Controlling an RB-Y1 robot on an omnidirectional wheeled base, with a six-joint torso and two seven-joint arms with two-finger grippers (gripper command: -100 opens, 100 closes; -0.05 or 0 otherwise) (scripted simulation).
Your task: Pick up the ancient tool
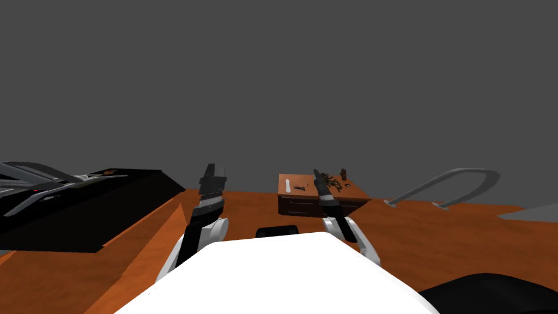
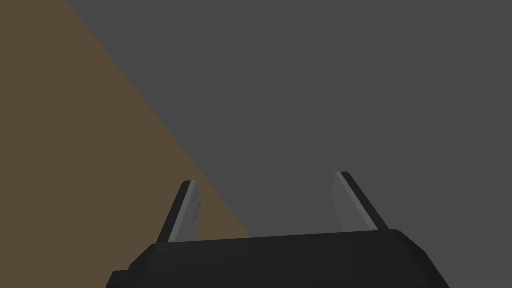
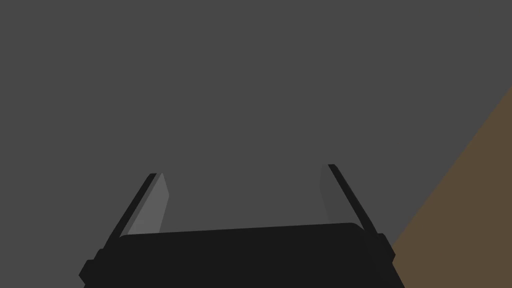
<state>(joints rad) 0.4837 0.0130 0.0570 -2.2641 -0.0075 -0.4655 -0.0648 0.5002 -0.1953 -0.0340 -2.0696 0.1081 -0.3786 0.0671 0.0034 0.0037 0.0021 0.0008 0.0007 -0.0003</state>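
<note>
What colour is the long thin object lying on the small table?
White; the long thin object shows best in the head view.

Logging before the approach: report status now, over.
Left gripper open, right gripper open, both empty. Small dark tool on brown desk ahead, untouched. Right forearm overlaps the desk in head view.

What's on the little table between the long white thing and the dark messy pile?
In the head view, a small dark object lies on the wooden table between the long white thing and the dark pile.
</note>
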